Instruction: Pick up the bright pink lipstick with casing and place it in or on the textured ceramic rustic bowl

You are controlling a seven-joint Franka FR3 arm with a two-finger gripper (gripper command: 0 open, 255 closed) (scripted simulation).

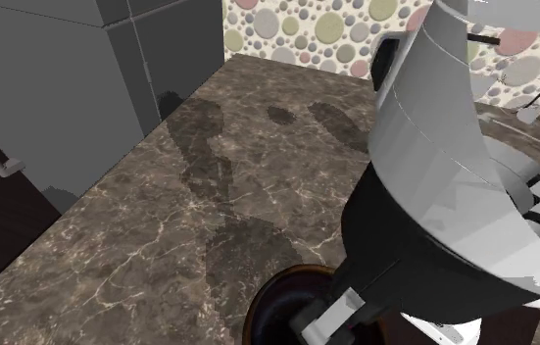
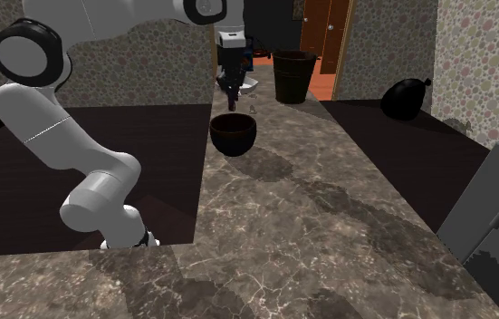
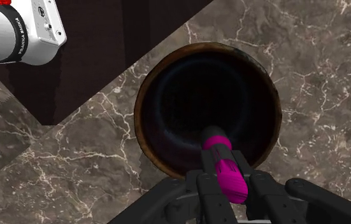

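Lipstick (image 3: 226,170), bright pink and clamped between the black gripper's (image 3: 230,186) fingers, hangs over the dark bowl (image 3: 138,118) near its rim, long axis near upright and dark end pointing down, so an end-first drop might bounce it onto the marble counter (image 3: 320,51).

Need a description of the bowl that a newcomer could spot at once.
Start from the long brown marble-patterned counter; near its edge beside the arm's dark stand sits a low, round, dark bowl, right under the black claw holding a bright pink lipstick. Unlike the taller dark bucket beyond it, it is squat, with a rusty brown rim.
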